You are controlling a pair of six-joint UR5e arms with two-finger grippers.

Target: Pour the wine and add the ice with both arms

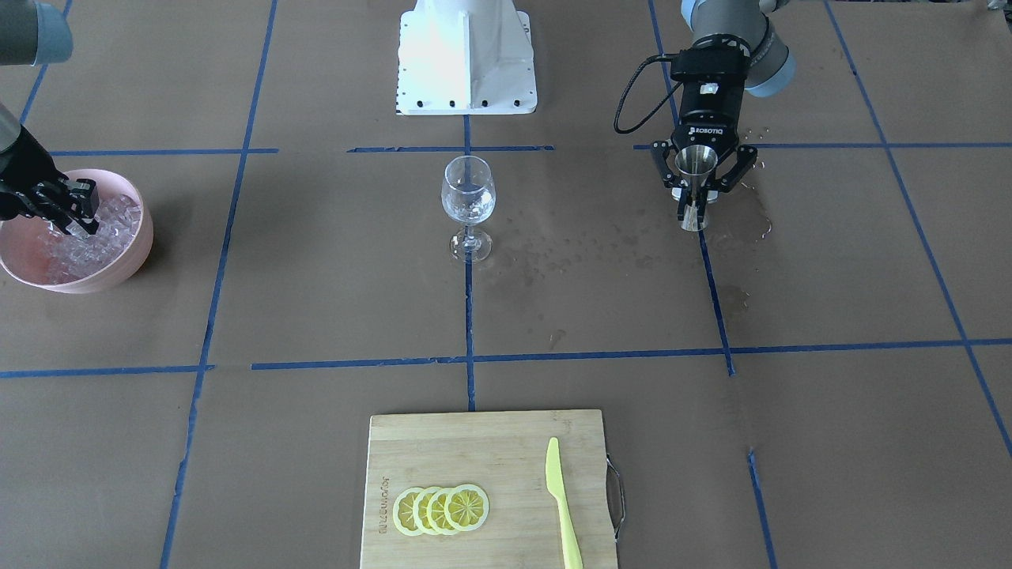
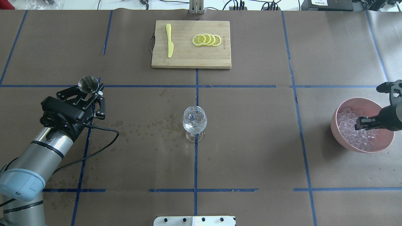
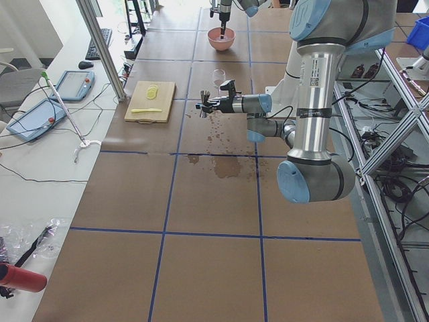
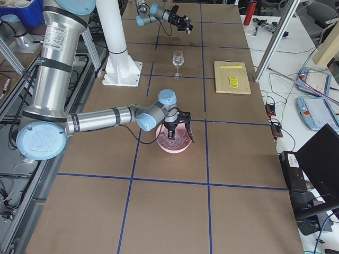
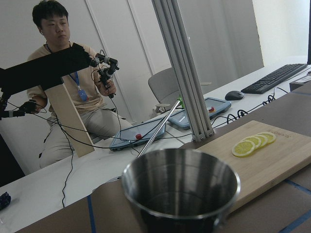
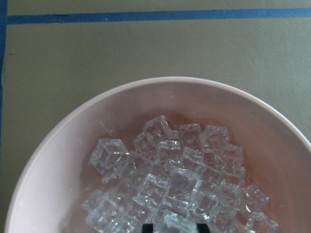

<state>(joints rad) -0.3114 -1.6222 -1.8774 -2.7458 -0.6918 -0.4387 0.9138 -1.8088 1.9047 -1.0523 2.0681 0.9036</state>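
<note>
Upper right in the front view, my left end effector (image 1: 697,194) holds the jigger (image 1: 697,162) upright against spills; far left, my right end effector (image 1: 75,215) pinches ice (image 1: 111,233).

Even, bright lighting is recorded. Soft shadows are cast on the surface (image 1: 316,261). Overexposed glare is noted on the white base block (image 1: 466,55).
</note>
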